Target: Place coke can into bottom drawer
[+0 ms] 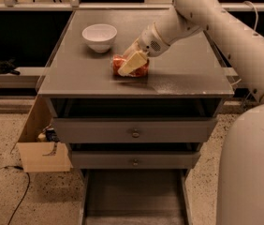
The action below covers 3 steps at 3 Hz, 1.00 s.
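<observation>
Starting nearest, with the bottom drawer (132,198): pulled right out toward the camera, floor showing, ready to take something. Moving up past the two upper drawers (134,131), both pushed in, and a box (43,149) on the floor off to the left.

Then up onto the surface (76,74), where you find the can (143,70) near the middle, a bit toward the front edge. Lying on its side, with the long axis running roughly left-right across the view, ends pointing out to the sides. Can't tell which end is the top.

Also spotting the gripper (133,63) right on it, reaching down from the upper right and crossing the can's middle. Honestly can't tell if it's clamped or just resting there.

Handling-wise, guessing light and fairly stiff, but thin-walled, so easy to dent with too hard a squeeze. Smooth too, so probably slippery, and prone to rolling while it's down flat. Best to grab across the round body around mid-length, not by the ends.

Farther back and left, just a bowl (99,35), apart from the can.
</observation>
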Tool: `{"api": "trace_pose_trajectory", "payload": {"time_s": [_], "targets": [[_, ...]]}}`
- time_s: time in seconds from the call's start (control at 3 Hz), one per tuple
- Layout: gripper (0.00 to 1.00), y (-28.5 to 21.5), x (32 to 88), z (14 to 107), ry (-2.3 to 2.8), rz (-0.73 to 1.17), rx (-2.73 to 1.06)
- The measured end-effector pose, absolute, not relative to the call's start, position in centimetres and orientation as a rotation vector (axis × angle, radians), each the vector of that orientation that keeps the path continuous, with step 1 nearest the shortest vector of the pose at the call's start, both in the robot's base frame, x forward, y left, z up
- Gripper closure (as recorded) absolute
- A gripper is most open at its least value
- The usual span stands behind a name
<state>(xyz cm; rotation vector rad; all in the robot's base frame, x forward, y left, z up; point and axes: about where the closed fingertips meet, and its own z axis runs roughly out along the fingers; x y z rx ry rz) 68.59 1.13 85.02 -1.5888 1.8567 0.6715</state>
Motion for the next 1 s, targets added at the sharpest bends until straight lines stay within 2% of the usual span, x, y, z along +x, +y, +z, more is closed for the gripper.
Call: {"api": "trace_pose_trajectory", "payload": {"time_s": [0.67,1.0], "targets": [[0.86,1.14,68.59,85.01,1.857,0.672,-1.589],[1.00,1.14,68.59,85.01,1.857,0.672,-1.589]]}}
